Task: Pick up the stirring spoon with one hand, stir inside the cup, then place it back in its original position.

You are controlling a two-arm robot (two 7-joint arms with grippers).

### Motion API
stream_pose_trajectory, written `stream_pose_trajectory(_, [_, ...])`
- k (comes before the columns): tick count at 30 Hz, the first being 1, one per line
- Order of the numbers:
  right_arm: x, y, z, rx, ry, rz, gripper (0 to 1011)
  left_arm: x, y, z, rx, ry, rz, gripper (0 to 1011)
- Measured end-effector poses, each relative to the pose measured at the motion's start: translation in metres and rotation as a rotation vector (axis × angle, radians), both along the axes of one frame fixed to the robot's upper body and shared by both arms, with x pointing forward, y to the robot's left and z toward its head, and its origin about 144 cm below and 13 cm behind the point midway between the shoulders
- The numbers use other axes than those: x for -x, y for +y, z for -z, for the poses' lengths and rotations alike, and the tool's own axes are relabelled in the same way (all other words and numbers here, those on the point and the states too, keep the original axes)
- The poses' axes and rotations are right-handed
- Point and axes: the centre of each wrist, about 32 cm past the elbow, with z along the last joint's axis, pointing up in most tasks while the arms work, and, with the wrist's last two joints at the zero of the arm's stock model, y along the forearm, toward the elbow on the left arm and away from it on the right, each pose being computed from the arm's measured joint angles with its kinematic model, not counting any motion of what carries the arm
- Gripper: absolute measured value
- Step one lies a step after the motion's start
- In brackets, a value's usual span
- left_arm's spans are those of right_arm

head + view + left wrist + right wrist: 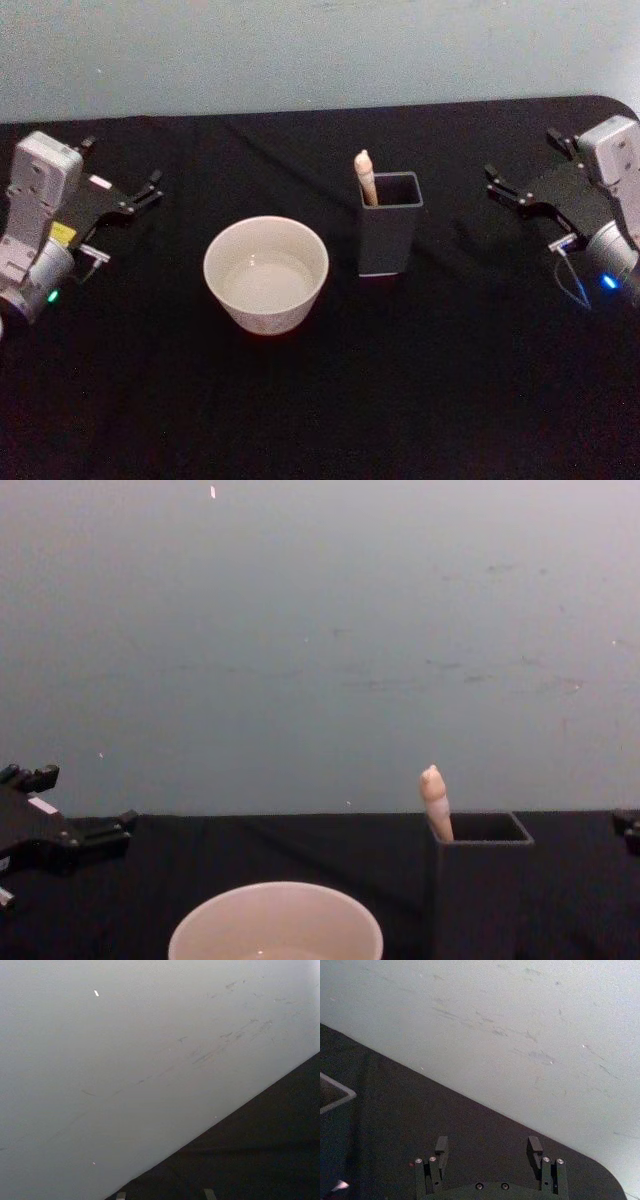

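The stirring spoon [366, 177] stands in the dark grey square holder [388, 245] right of centre, with only its pale beige handle [436, 802] showing above the holder [480, 900]. The cream-white cup [265, 315] sits left of the holder, apart from it, and its rim [275, 925] shows low in the chest view. My left gripper [155, 188] hovers open at the table's far left, well away from the cup. My right gripper [497, 185] is open at the far right, its fingers [441, 1147] spread with nothing between them. The spoon's bowl is hidden inside the holder.
A black cloth [320, 420] covers the table, which ends at a pale grey-blue wall [320, 630] behind. Free room lies in front of the cup and holder and between each gripper and the objects.
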Motion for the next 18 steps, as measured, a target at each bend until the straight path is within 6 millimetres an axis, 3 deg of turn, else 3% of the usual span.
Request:
stream_pose_trajectory(9, [0.005, 0.005, -0.035, -0.082, 0.033, -0.107, 1000, 0.000, 0.000, 0.000, 0.000, 0.000, 0.000, 1001])
stream_pose_trajectory(18, [0.009, 0.024, -0.066, -0.109, 0.140, -0.235, 1000, 0.000, 0.000, 0.000, 0.000, 0.000, 0.000, 1001])
